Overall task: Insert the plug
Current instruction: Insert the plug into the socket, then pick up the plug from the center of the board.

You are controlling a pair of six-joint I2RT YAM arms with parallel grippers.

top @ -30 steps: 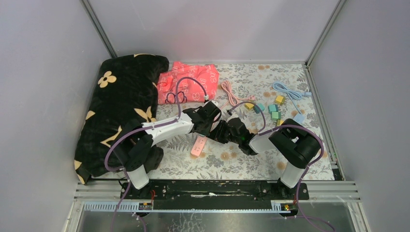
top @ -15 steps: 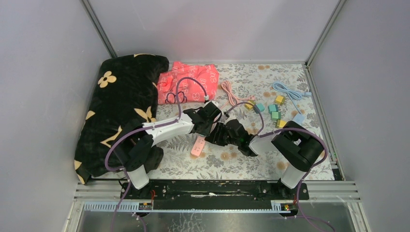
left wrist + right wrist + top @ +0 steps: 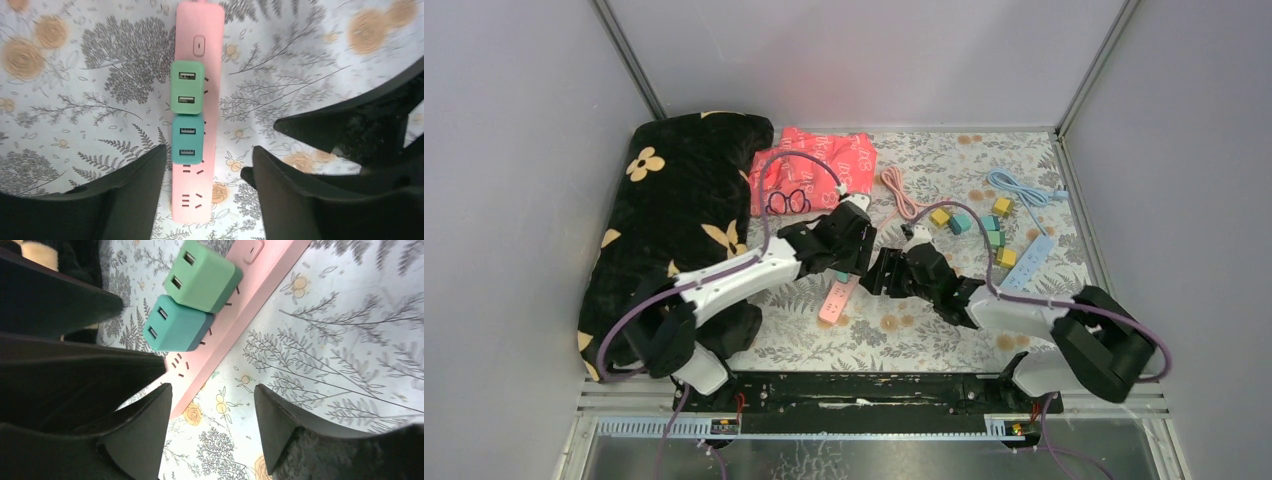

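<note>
**A:** Starting at the left gripper [image 3: 209, 150], how do its jaws stand?

**B:** Spread apart, pinching nothing. It hangs over the pink power strip [image 3: 197, 30] with one finger on each side, and neither finger touches it.

**A:** And the right gripper [image 3: 212, 389]?

**B:** Spread as well, and empty. Its wrist view shows the strip's near end running just beside one finger. From above, the two grippers sit close together, facing each other over the strip.

**A:** Where is the plug?

**B:** Seated in the strip. The teal USB plug [image 3: 187, 140] stands in a socket with its two ports facing up. It touches the light green USB plug [image 3: 187, 90] in the next socket. The green one is nearer the strip's switch [image 3: 199, 46], and bare sockets show on the teal one's other side.

**A:** What lies farther out?

**B:** The strip rests on a floral tablecloth [image 3: 894, 345]. To the right lies a blue power strip [image 3: 1024, 262], with small yellow, teal and green cubes [image 3: 995, 239] scattered near it. I cannot tell whether those are plugs. Behind them are a coiled pink cable [image 3: 899, 190] and a blue cable [image 3: 1022, 188]. A black blanket with yellow flowers [image 3: 674, 210] is heaped along the left side, and a pink cloth [image 3: 814, 165] lies beside it.
</note>
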